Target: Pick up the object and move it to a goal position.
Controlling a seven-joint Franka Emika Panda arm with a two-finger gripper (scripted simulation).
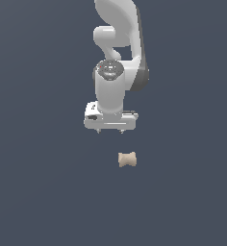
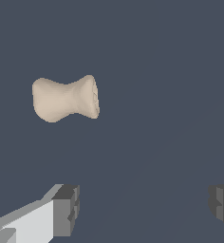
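Dark slate-blue ground [image 1: 38, 192] fills both views, flat and bare of any marking that I can make out, and I cannot tell from it where the goal position lies.

My fingers [image 2: 66, 209] stand wide apart, with nothing between them: in the wrist view one dark pad shows at one lower corner and its partner at the other, and only the ground shows through the broad gap. My gripper [image 1: 109, 129] hangs with its tips pointing downward in the exterior view, two short stubs below the pale hand body, and touches nothing.

Outward from there lies the object [image 1: 127, 159], a small tan piece pinched at its waist with flared ends, lying on its side on the ground. In the exterior view it sits below my gripper and a little toward the exterior view's right, near but clearly apart from the fingertips. In the wrist view the object [image 2: 65, 98] lies off to one side of the line between my pads rather than centred in the gap, so I judge I am not yet lined up over it.

Behind the gripper my arm [image 1: 118, 43] rises in white links up and out of the frame.

As for progress, I judge the task barely begun: the object is ungrasped and unlifted. Left to do, as I read it: centre over the narrow waist, descend, close, lift, and carry to a goal I cannot see.
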